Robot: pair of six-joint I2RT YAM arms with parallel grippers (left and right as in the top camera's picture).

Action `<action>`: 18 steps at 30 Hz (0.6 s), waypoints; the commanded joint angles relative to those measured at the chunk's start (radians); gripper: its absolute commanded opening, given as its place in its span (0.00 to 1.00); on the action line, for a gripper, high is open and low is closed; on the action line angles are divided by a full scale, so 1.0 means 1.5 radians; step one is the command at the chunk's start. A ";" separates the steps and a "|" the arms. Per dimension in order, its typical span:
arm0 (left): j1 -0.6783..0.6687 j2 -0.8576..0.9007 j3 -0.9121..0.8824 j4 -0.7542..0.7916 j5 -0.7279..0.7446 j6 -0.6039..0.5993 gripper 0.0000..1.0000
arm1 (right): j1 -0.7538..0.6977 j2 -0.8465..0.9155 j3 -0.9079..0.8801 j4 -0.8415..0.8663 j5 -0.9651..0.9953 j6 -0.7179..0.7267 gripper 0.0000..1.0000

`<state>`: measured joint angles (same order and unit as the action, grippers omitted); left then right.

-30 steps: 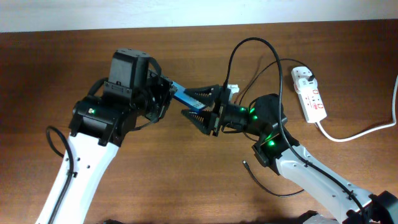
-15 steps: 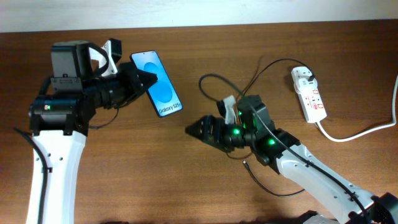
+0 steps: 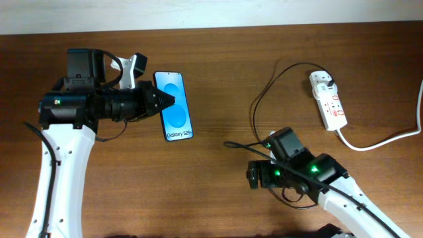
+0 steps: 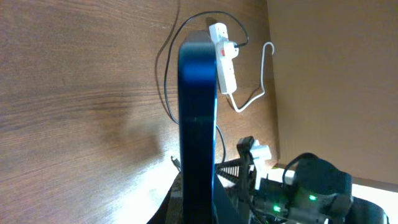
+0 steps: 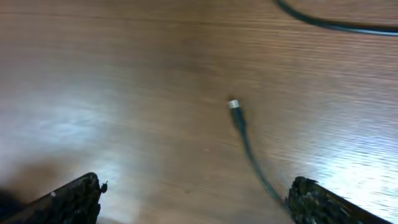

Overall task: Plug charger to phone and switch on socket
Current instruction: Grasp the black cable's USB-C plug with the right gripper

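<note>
Left gripper (image 3: 164,103): clenching on the slim black-edged smartphone with the bright blue screen (image 3: 174,106), pinching one long edge, screen facing up, over the left half of the brown wooden table (image 3: 218,66).
Right gripper (image 5: 196,202): standing released and empty, jaws spread wide, hovering over the small silver connector tip (image 5: 234,104) of the long thin black charger cable (image 3: 254,112), which is lying loose on the wood.
Socket: white elongated power strip with red rocker switches (image 3: 328,99), lying at the far right, well apart from both arms; black-and-white plug head (image 4: 231,42) seemingly sitting in it already.
Pickup risk: closing on the cable behind the tip, leaving the connector drooping or twisting; scraping the wood and flicking the tip away.
Mating risk: pushing off-axis into a phone held by one edge only, likely pivoting or slipping it in the grip; port itself not showing.
Cable risk: hauling the slack taut, tugging the plug or dragging the strip.
Switch risk: pressing a rocker belonging to another outlet.
</note>
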<state>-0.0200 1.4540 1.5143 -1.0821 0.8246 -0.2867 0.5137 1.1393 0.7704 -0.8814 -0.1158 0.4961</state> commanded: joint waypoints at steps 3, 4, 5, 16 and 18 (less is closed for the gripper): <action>-0.004 0.001 0.003 0.002 0.016 0.013 0.00 | 0.001 0.163 -0.027 0.048 0.039 0.011 0.95; -0.004 0.001 0.003 0.002 0.016 0.013 0.00 | 0.002 0.202 -0.027 0.058 0.027 0.011 0.84; -0.004 0.001 0.003 0.002 0.016 0.013 0.00 | 0.002 0.247 -0.027 0.062 0.022 0.011 0.83; -0.004 0.001 0.003 -0.003 0.011 0.013 0.00 | 0.002 0.293 -0.027 0.119 -0.038 0.011 0.43; -0.003 0.001 0.003 -0.003 0.011 0.013 0.00 | 0.002 0.293 -0.027 0.119 -0.038 0.011 0.35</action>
<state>-0.0223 1.4551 1.5143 -1.0920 0.8192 -0.2832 0.5137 1.5505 0.7395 -0.7090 -0.1558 0.5159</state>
